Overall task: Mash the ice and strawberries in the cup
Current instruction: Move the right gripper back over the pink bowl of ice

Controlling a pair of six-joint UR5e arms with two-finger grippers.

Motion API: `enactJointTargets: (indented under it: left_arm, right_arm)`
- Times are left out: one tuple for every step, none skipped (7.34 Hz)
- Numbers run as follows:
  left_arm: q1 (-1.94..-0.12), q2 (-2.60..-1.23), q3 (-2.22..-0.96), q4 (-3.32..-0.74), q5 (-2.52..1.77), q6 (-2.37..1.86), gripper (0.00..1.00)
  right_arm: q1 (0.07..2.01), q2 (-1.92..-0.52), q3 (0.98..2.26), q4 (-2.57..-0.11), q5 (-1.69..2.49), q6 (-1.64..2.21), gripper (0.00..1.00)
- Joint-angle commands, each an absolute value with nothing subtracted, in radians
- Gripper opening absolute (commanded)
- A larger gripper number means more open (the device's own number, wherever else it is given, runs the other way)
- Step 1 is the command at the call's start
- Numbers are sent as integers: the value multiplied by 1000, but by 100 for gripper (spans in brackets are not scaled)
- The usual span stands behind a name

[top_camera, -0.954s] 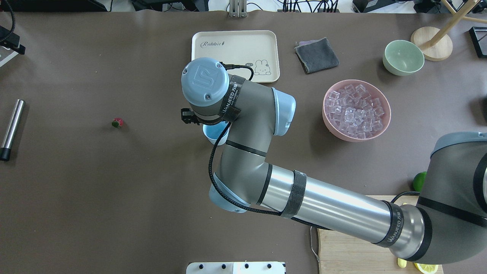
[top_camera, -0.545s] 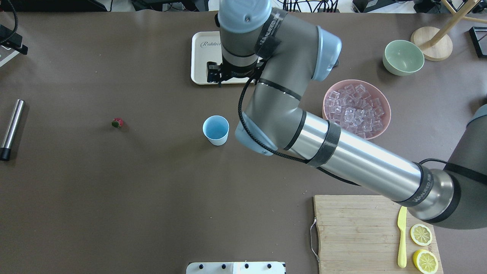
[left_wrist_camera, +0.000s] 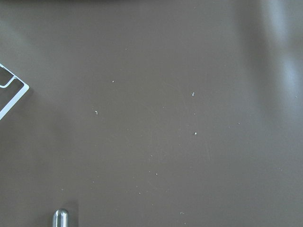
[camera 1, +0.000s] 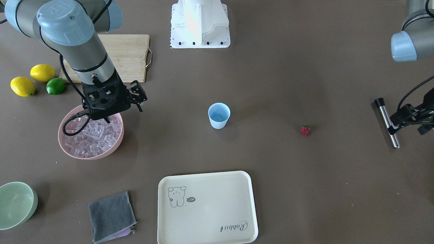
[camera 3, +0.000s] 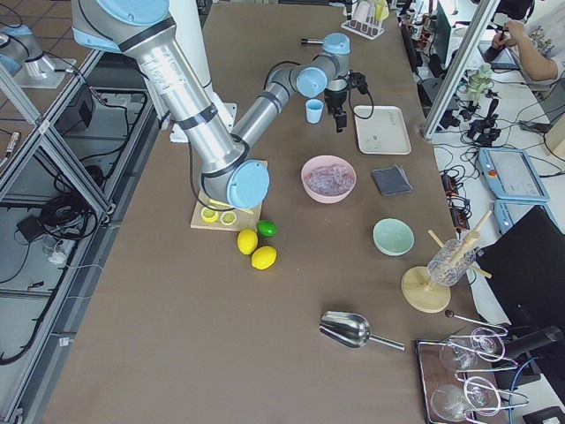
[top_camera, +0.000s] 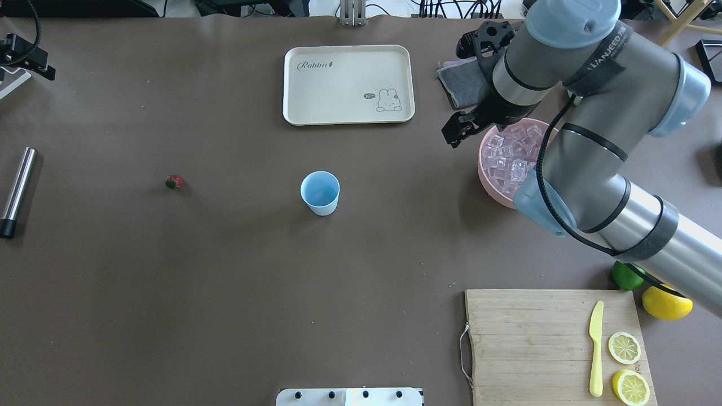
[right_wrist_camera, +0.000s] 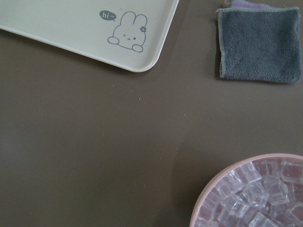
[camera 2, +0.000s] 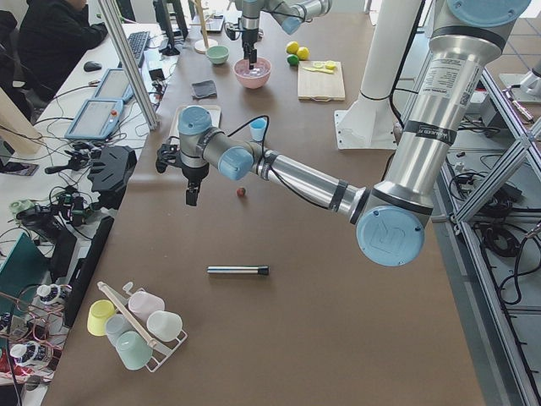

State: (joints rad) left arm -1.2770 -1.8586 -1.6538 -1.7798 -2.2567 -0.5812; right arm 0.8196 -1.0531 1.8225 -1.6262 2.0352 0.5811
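The light-blue cup (top_camera: 320, 193) stands upright mid-table, also in the front view (camera 1: 218, 116); I cannot tell what is inside it. The small red strawberry (top_camera: 174, 181) lies alone to its left. The ice (top_camera: 510, 163) fills a pink bowl (top_camera: 485, 181). My right gripper (top_camera: 458, 128) hovers at that bowl's cup-side rim, looks open and holds nothing; in the front view (camera 1: 135, 98) it is beside the ice (camera 1: 91, 134). My left gripper (camera 1: 408, 126) hangs near a metal rod (camera 1: 386, 123), looks open and is empty.
A cream tray (top_camera: 348, 83) and a grey cloth (camera 1: 112, 217) lie beyond the cup. A pale green bowl (camera 1: 17, 203) sits past the pink bowl. A cutting board (top_camera: 541, 344) with a yellow knife, lemon slices, a lime and lemons is at the near right.
My right arm swung away from over the cup, passed above the tray, and now sits at the pink ice bowl. The cup is uncovered. The strawberry and rod have not moved.
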Motion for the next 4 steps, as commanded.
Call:
enactJointTargets:
  left_arm:
    - [-1273, -1858, -1657, -1779, -2253, -580, 98]
    - [-1273, -1847, -1669, -1779, -2253, -580, 98]
    - [-1273, -1847, -1672, -1779, -2253, -580, 98]
    - [-1273, -1847, -1667, -1779, -2253, -578, 98]
  right_arm:
    - [804, -1202, 1780, -1431, 2010, 522, 98]
    - [805, -1212, 1734, -1355, 2013, 514, 98]
    - [852, -1203, 1723, -1358, 2037, 491, 94]
    - [882, -1200, 1715, -1362, 2080, 454, 94]
